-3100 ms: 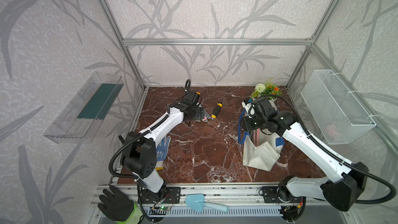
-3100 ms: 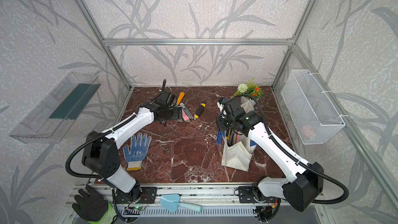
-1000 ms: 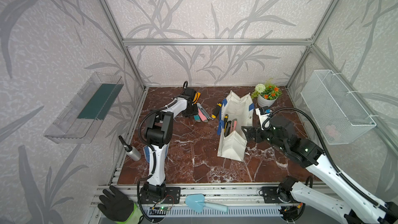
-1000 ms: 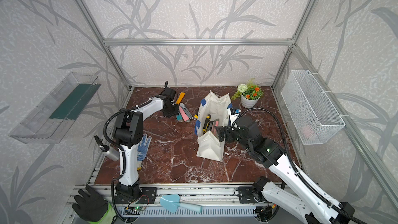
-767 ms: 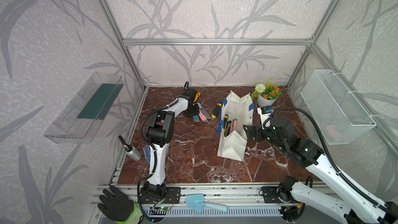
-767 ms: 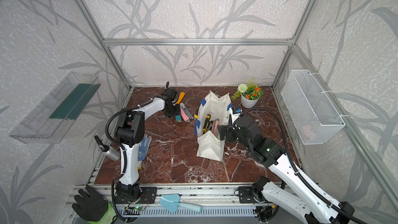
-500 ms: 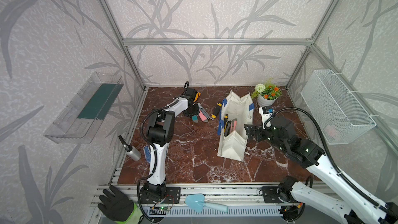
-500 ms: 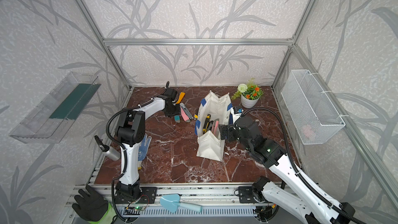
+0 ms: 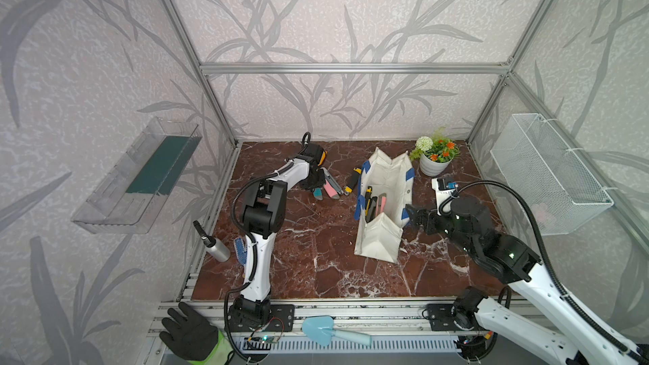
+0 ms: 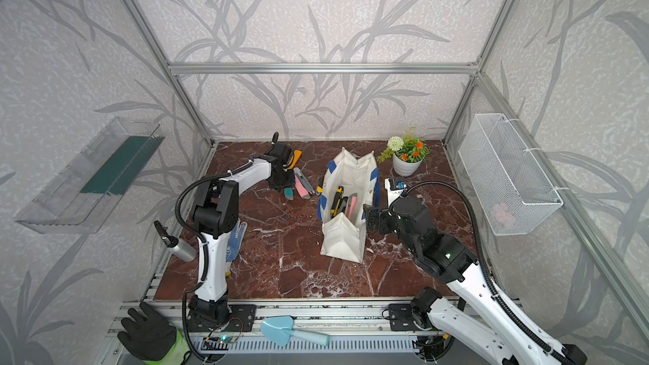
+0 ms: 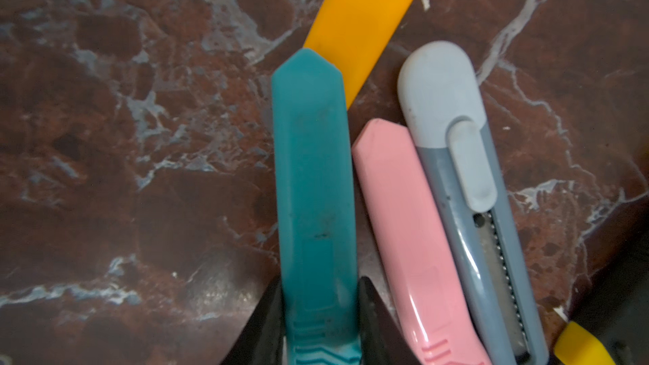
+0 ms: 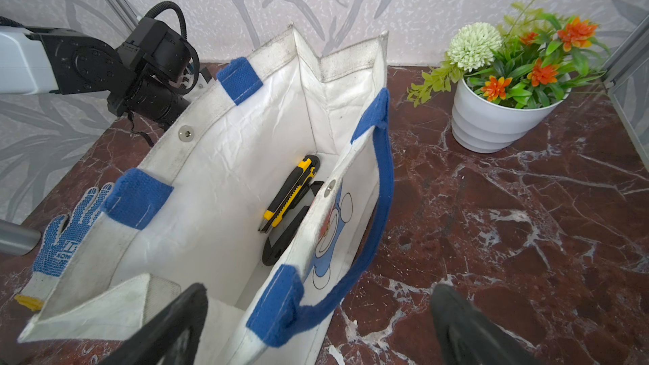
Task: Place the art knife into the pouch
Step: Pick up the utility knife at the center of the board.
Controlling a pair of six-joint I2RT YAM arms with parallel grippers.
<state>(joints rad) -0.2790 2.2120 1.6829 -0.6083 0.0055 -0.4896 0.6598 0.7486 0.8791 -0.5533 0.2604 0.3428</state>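
Within leafy walls (image 9: 333, 12), marble (image 9: 316, 237) bears the pouch (image 9: 390, 175).

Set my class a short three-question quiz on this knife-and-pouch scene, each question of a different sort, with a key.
1. Which knife lies between the left gripper's jaws? A pink knife; B teal knife; C grey knife.
2. True or false: the pouch is empty.
3. How do the right gripper's jaws stand?
Key: 1 B. 2 False: a yellow-and-black knife lies inside. 3 Open wide.
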